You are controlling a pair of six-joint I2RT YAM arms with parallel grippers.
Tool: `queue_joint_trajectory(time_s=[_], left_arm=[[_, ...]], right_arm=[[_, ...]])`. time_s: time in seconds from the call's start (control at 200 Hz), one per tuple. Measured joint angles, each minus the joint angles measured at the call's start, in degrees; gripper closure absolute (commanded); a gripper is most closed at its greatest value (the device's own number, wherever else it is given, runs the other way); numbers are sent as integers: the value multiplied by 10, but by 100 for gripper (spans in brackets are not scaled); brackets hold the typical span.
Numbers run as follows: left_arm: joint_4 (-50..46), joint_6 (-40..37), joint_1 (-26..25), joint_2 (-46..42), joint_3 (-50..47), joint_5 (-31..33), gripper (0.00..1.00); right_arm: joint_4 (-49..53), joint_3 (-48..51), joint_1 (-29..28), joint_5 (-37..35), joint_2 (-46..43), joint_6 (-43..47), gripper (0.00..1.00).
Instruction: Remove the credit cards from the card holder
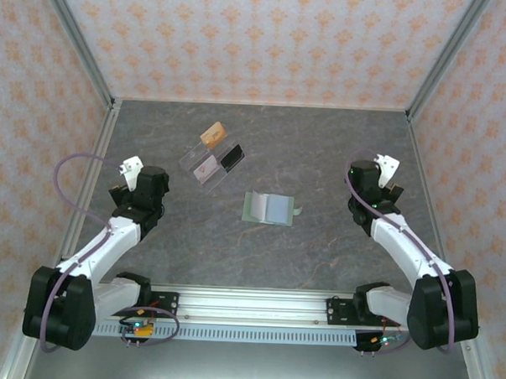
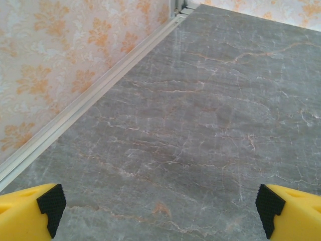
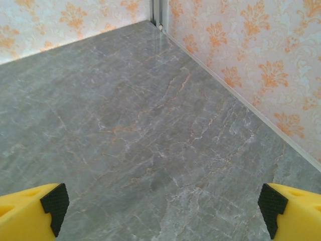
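Grey marble-look table (image 1: 322,150) filled the workspace, w/ orange-patterned wallpaper walls (image 1: 243,38) on three sides and a metal rail (image 1: 256,303) along the near edge where my arms were bolted. My L arm (image 1: 108,238) reached up the left side and my R arm (image 1: 406,246) up the right, both well apart from the centre. L gripper (image 2: 160,203) hung over tabletop near the left wall, jaws spread wide, yellow fingers (image 2: 25,211) w/ black pads, gripping nothing. R gripper (image 3: 164,203) was likewise wide open near the right wall, also gripping nothing.

Clear plastic tray (image 1: 196,153) sat tilted, left of centre toward the back. In it: tan piece (image 1: 212,135) at the far end, black piece (image 1: 232,157) on the right, pale piece (image 1: 206,166) beside that. Card holder (image 1: 269,208) lay flat about mid-table, just near-right of the tray, not touching it, apparently spread open like a book. Small tab (image 1: 297,212) stuck out at its right edge. Couldn't tell whether cards were inside. Grey tabletop lay btw each gripper and the holder.
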State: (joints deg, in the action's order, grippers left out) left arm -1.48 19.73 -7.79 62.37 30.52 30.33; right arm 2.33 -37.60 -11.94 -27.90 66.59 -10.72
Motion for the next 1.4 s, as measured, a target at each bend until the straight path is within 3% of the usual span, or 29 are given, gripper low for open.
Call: queue_joint_trajectory(time_s=[0.28,0.671,1.006,1.396], left_arm=[[188,-82,39,89,-39,-78,0],[390,-159,53,169,-82,-195,0],[446,-168,53,226,-89,-209,0],[450,-169,40,226,-88,-174,0]], right_arm=[[-166,78,4,-20,63,83,0],[-374,153,65,105,111,124,0],[-477,163,80,181,192,130,1],[-473,151,80,188,203,130,1]])
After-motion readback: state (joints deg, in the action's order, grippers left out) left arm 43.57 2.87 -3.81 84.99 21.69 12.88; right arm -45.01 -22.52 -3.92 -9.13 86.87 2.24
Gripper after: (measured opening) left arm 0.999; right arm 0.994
